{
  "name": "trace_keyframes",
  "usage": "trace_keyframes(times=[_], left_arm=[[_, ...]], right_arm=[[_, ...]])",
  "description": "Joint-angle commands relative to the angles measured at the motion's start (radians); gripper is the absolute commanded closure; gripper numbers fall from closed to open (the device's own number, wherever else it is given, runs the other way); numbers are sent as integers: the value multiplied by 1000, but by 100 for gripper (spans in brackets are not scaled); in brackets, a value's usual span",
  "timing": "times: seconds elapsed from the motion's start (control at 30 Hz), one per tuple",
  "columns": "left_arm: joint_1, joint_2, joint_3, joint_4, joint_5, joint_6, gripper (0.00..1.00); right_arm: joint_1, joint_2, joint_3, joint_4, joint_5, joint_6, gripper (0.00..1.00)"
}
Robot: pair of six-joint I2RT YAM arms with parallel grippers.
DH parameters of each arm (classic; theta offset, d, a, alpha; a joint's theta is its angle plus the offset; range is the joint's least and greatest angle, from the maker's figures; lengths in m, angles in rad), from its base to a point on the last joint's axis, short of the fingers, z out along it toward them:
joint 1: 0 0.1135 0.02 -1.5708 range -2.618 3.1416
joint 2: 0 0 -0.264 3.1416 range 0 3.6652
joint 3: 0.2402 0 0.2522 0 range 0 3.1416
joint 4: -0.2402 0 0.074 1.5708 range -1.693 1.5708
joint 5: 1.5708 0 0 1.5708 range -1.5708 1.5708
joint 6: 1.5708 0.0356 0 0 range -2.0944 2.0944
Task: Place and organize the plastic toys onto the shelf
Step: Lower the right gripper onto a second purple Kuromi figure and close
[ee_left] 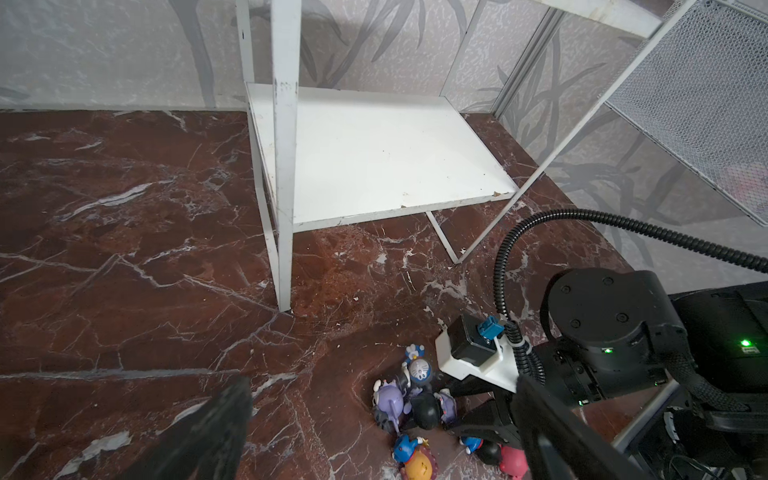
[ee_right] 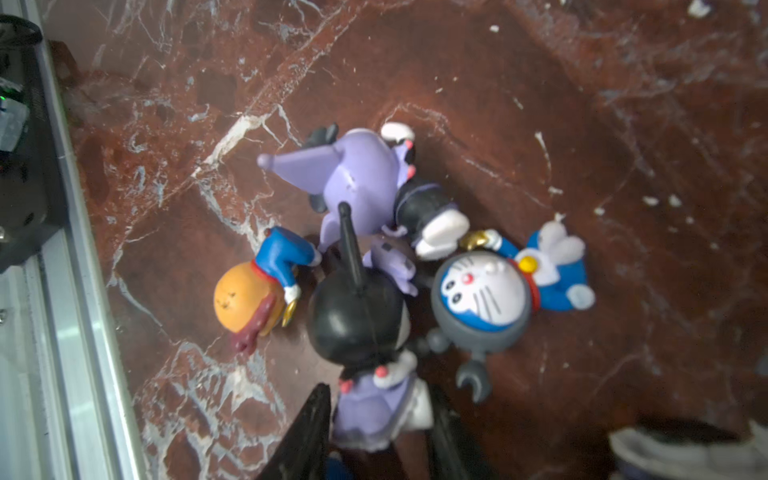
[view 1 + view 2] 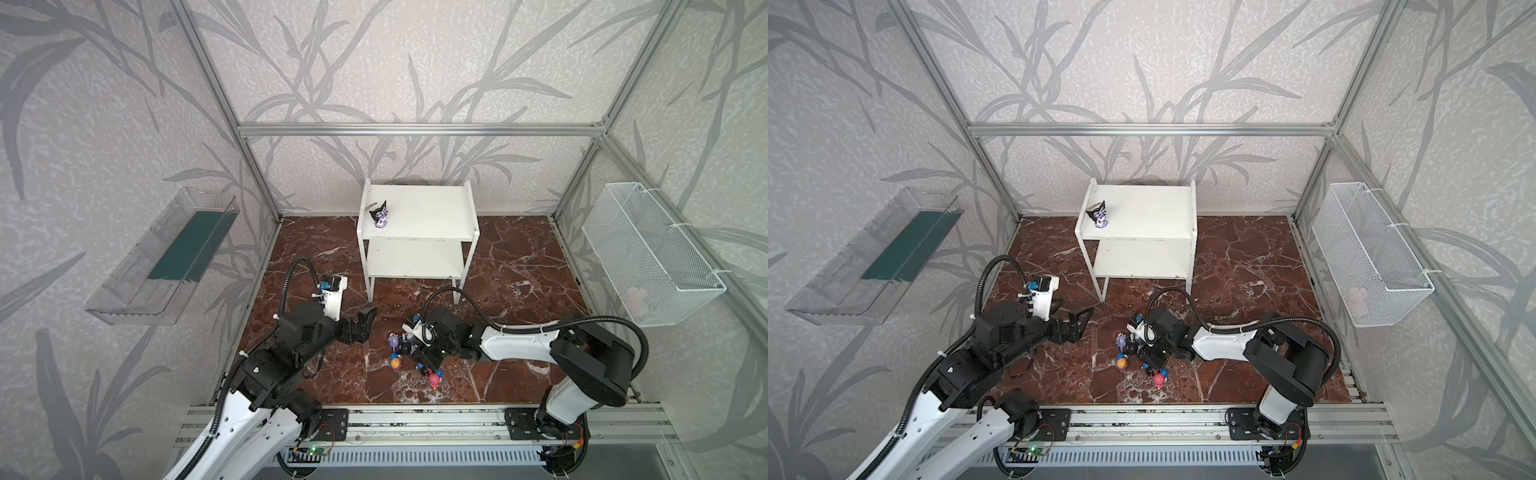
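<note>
**One toy up — the rest wait**

One black toy (image 3: 381, 217) sits on the shelf (image 3: 415, 199), top board, left side. Six more lie in a heap (image 3: 395, 362) on the floor (image 3: 519, 270), in front of it — others may hide. The right gripper (image 2: 378, 395) is closing on the black-headed toy (image 2: 357, 316) by its purple dress. The left gripper (image 3: 1073, 316) is wide open, holding nothing.

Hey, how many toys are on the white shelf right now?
1. A black pointy-eared figurine stands on the top board of the shelf, near its left edge. The lower board shows none in the left wrist view.
</note>
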Motion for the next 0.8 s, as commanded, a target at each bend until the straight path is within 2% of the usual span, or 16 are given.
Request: trace_keyframes(times=[0.0,0.1,0.17,0.3,0.43,0.5,0.63,0.77], left_arm=[[-9,16,-17,-2,55,-44,1],[-15,27,-29,7,87,-80,1],[-20,27,-49,26,109,-106,1],[-29,17,-93,76,135,-160,4],[-39,19,-99,84,139,-179,4],[-40,18,-94,75,130,-178,4],[-43,6,-91,64,112,-176,3],[-44,-2,-99,70,106,-181,3]], right_arm=[[-4,-97,-35,10,1,-8,67],[-3,-167,-72,41,14,-10,70],[-2,-200,-91,60,26,-9,76],[-2,-234,-106,69,28,-3,75],[-2,-192,-106,79,33,-10,53],[-2,-153,-107,102,29,-14,46],[-4,-73,-78,135,-1,-21,38],[-4,-9,-54,162,9,-23,36]])
